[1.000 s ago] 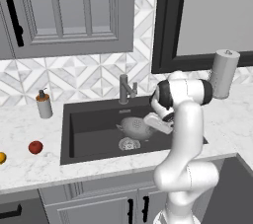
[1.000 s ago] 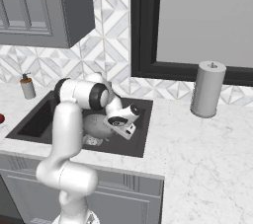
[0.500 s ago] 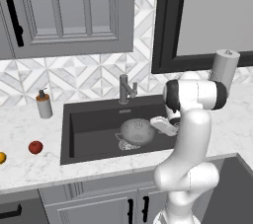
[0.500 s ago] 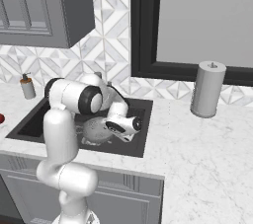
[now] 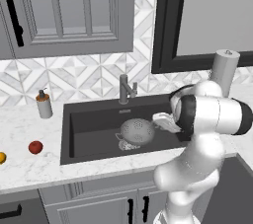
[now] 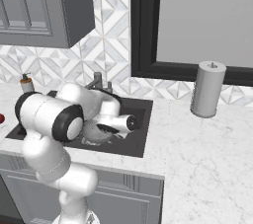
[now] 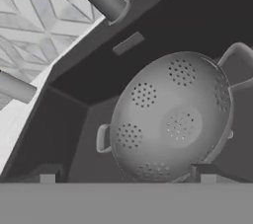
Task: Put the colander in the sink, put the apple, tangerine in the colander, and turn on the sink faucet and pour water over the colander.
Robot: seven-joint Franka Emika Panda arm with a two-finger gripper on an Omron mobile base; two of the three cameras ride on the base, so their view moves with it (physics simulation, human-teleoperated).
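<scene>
Gripper: the gripper (image 7: pixel 127 172) has its jaws spread wide, the two light grey fingertips (image 7: pixel 48 172) stand far apart at the bottom of the hand view; it holds nothing and touches nothing.
Gripper place: it is over the right part of the sink (image 5: pixel 89 119), just beside the colander (image 5: pixel 137 130) and a little above it, not in contact.
Colander: it lies inside the sink (image 7: pixel 74 134), near the middle, over the drain; in the hand view the colander (image 7: pixel 173 119) shows its outside with groups of small holes and one handle to the left.
Sink faucet: the sink faucet (image 5: pixel 125 89) stands on the far edge of the sink; no water is visible.
Apple: the apple (image 5: pixel 35 147) is on the tabletop (image 5: pixel 29 168), left of the sink, well apart from the colander.
Tangerine: the tangerine (image 5: pixel 2 157) is at the left edge, near the apple.
Change: one second ago the gripper was closed at the colander; now it is open and has moved back to the right, and the colander rests free in the basin.
</scene>
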